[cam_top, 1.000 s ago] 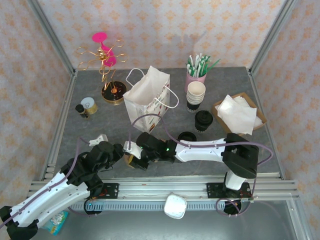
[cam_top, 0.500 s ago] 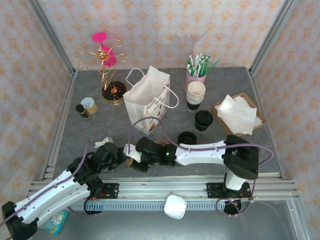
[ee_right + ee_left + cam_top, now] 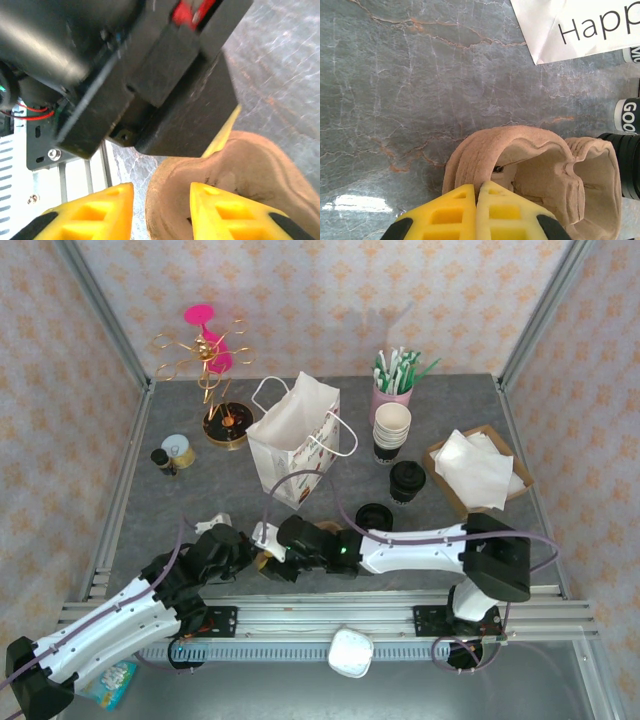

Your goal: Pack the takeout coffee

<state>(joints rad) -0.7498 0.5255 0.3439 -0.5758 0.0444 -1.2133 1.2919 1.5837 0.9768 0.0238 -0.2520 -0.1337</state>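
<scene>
At left fingers, carrier perhaps pinched.

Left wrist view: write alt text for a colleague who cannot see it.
The yellow left tool is shut on the rim of a brown pulp cup tray lying on a grey marbled table. A white paper bag printed "Happ" sits at the upper right.

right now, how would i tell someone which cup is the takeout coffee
Find the brown napkin box at the far right. Just left of it stands the takeout coffee, a small black cup. Unlike the stack of cups behind it, open and cream inside, it wears a round black lid.
</scene>
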